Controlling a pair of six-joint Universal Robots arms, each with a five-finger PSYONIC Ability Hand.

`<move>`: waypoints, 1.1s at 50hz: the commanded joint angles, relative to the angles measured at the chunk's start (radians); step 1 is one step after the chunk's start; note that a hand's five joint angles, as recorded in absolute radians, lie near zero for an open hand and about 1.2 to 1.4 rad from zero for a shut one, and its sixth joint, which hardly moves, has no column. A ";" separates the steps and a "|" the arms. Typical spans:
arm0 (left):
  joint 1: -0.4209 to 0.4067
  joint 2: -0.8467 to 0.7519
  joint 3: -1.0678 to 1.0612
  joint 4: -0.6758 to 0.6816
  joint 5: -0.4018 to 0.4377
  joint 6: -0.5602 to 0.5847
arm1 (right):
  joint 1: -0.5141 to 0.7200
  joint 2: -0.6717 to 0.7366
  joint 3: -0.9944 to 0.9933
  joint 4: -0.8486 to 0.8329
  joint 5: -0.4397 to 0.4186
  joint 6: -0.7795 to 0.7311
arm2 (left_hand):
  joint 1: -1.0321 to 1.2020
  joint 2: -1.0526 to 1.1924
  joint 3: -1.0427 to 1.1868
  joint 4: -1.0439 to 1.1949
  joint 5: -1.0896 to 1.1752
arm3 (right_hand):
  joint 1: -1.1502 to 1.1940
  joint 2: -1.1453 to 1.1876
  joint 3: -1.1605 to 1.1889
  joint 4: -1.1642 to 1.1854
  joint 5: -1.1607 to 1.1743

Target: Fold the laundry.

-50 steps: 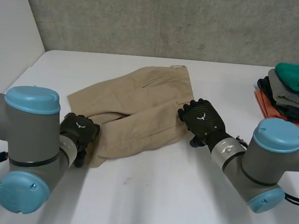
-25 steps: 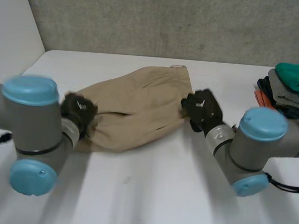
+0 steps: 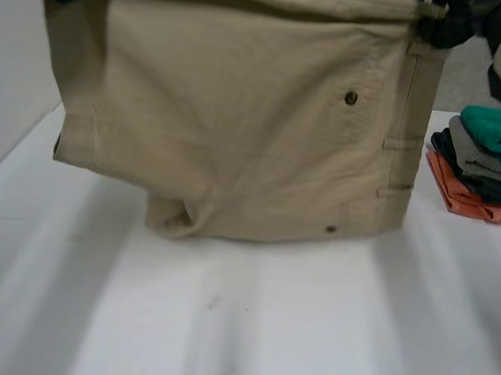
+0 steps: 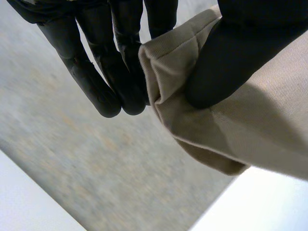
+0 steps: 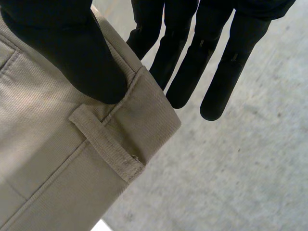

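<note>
Khaki shorts point(image 3: 238, 125) hang over the white table point(image 3: 247, 328), their top edge running left to right between the hands. The left hand point(image 4: 231, 53) pinches the left corner between thumb and fingers. The right hand point(image 5: 62, 43) likewise clamps the waistband point(image 3: 405, 122) corner, equally near.
</note>
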 commanded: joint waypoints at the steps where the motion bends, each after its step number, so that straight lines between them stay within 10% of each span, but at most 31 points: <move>1: -0.001 -0.285 0.152 0.063 0.009 -0.012 | 0.022 0.175 -0.047 -0.012 0.067 -0.047 | 0.249 0.199 0.209 0.199 0.219 | 0.275 0.217 0.208 0.199 0.227; 12: 0.040 -0.522 0.658 0.516 0.082 -0.100 | 0.074 0.318 -0.285 -0.525 0.155 -0.135 | 0.249 0.199 0.209 0.199 0.219 | 0.275 0.217 0.208 0.199 0.227; 19: 0.030 -0.467 0.681 0.466 0.041 -0.208 | 0.073 0.253 -0.224 -0.715 0.155 -0.081 | 0.249 0.199 0.209 0.199 0.219 | 0.275 0.217 0.208 0.199 0.227; 42: -0.007 -0.430 -0.359 0.608 0.105 -0.139 | 0.013 0.391 0.316 -0.577 0.093 -0.170 | 0.249 0.199 0.209 0.199 0.219 | 0.275 0.217 0.208 0.199 0.227; 55: -0.064 -0.266 -0.515 0.202 0.116 -0.053 | -0.025 0.241 0.471 -0.167 0.112 -0.305 | 0.249 0.199 0.209 0.199 0.219 | 0.275 0.217 0.208 0.199 0.227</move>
